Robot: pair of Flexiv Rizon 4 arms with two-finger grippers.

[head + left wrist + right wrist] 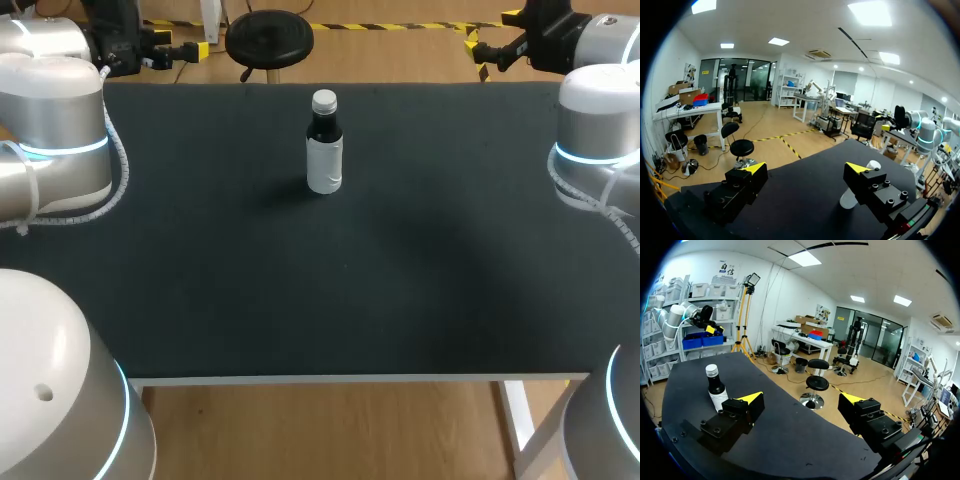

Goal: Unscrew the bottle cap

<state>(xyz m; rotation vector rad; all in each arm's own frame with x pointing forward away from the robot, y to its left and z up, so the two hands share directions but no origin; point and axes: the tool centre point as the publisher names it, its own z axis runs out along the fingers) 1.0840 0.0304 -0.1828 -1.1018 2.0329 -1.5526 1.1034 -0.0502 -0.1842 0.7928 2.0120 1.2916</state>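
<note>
A small bottle (323, 150) with a dark neck, a white label and a white cap (324, 101) stands upright at the far middle of the black table (400, 300). My left gripper (180, 45) hovers past the far left corner and my right gripper (492, 35) past the far right corner, both well away from the bottle. In the left wrist view the left gripper (806, 169) is open and empty; the bottle (849, 199) is partly hidden behind one finger. In the right wrist view the right gripper (801, 399) is open, with the bottle (716, 387) off to one side.
My left arm's silver links (55, 130) overhang the table's left edge and my right arm's links (600, 140) its right edge. The white front edge (360, 379) runs along the near side. Nothing but the bottle stands on the dark surface.
</note>
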